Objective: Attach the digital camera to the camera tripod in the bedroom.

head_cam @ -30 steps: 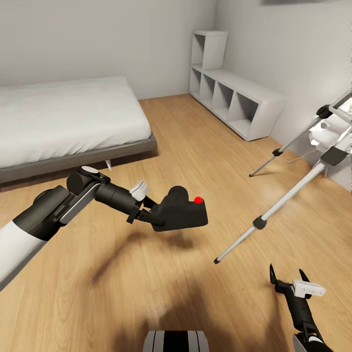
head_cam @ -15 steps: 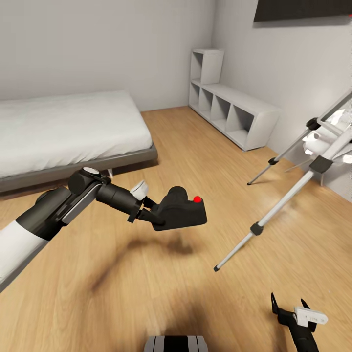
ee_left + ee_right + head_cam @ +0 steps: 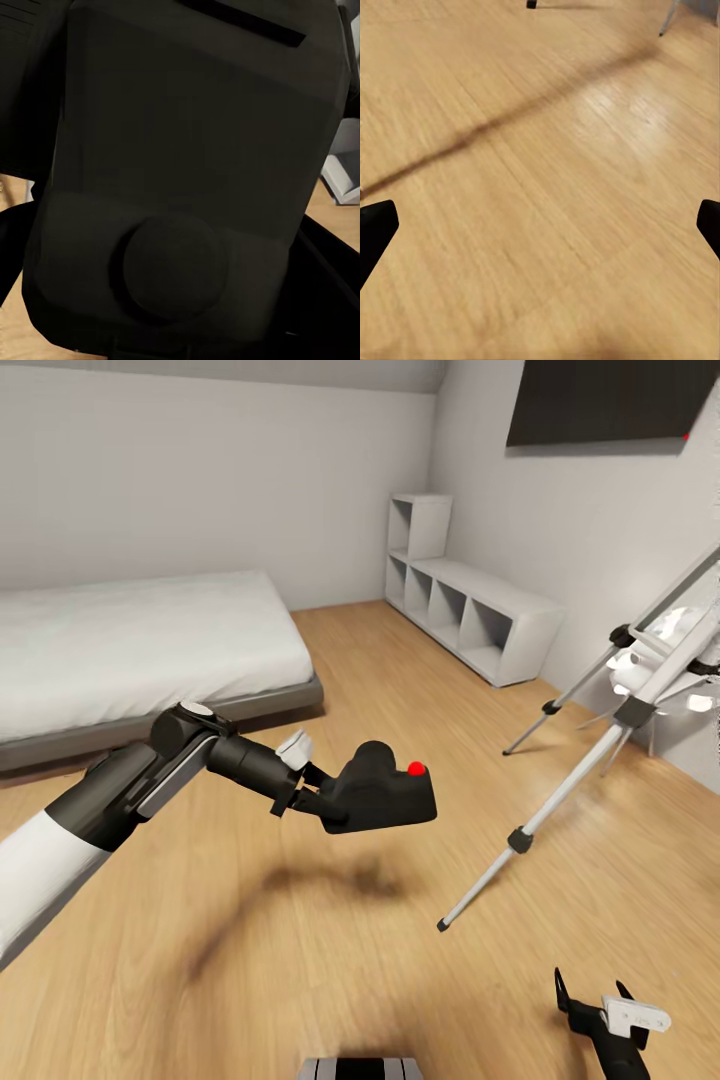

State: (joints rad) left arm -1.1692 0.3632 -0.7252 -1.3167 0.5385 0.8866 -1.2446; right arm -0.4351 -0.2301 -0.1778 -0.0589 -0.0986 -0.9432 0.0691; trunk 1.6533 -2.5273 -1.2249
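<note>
Left gripper [image 3: 325, 806]: held out over the floor at mid-height in the head view, arm reaching in from the left; jaws pinching the digital camera at its rear end.
Digital camera [image 3: 385, 798]: black body in the air, well above the floor, red button up, lens bulge toward the bed side. In the left wrist view its dark back [image 3: 187, 172] sits right against the lens, with a round knob low on it.
Camera tripod [image 3: 560, 785]: stands at the right of the head view, well apart from the camera. Silver legs splayed with black joints and feet; the nearest foot rests on the floor between the camera and the right gripper. Its head runs out of the picture at the right edge, so I cannot tell how the top stands.
Right gripper [image 3: 592, 993]: low at the bottom right of the head view, well above the floor; jaws spread, nothing between them. In the right wrist view the two black fingertips [image 3: 376, 229] sit at opposite edges with bare boards between.
Floor [image 3: 300, 960]: light wood; the left arm's blurred shadow lies under the camera.
Bed [image 3: 140, 630]: grey frame, white mattress, against the far wall, left.
Cube shelves [image 3: 470, 605]: white, along the right wall near the corner.
Wall TV [image 3: 610, 400]: dark panel high on the right wall.
White chair [image 3: 675, 660]: behind the tripod legs, partly hidden.
</note>
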